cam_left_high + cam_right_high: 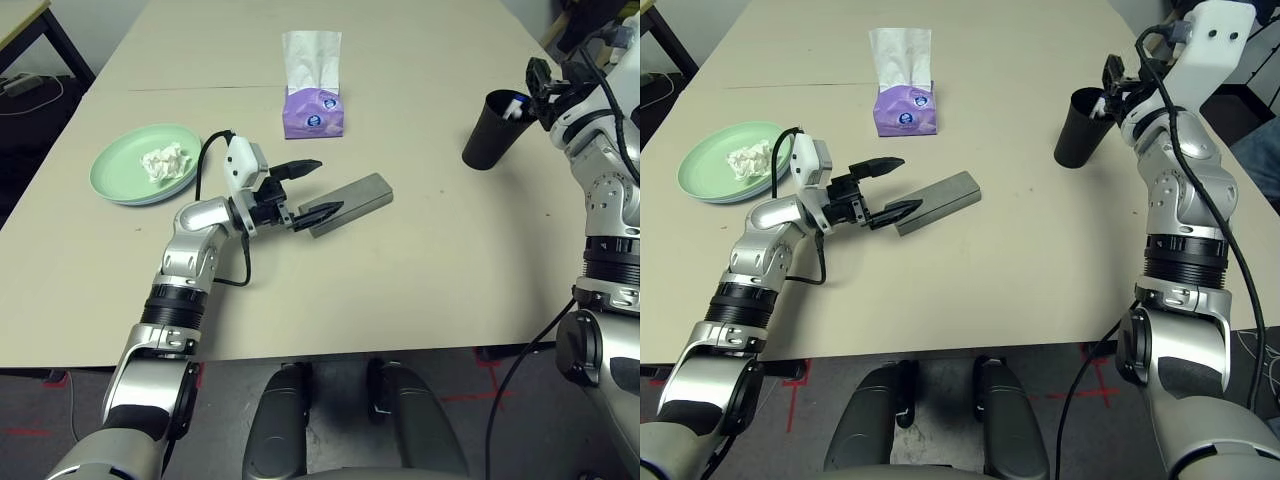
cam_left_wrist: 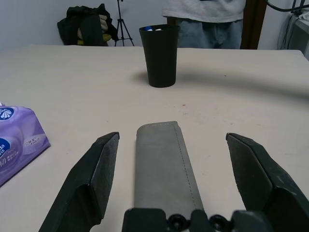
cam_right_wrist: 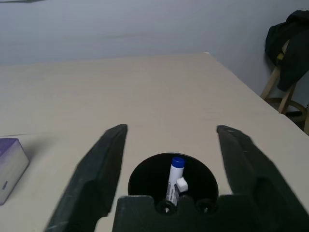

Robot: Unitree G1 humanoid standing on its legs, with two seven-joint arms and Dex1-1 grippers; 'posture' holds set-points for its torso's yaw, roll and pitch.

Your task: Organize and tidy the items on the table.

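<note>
A long grey glasses case (image 1: 355, 198) lies mid-table. My left gripper (image 1: 325, 187) is open with one finger on each side of the case's near end (image 2: 161, 164), not clamping it. At the far right, my right gripper (image 3: 172, 129) hangs open just above the black cup (image 1: 490, 130). A white marker pen (image 3: 175, 179) with a blue cap stands inside the cup, free of the fingers. On the left, a crumpled white tissue wad (image 1: 165, 162) rests in the pale green plate (image 1: 120, 175), which shows a bluish rim beneath its near edge.
A purple tissue box (image 1: 315, 108) with a white tissue sticking up stands behind the case. A dark-legged side table (image 1: 30, 30) sits off the far left corner. A person (image 2: 203, 14) stands beyond the table's right side, behind the cup.
</note>
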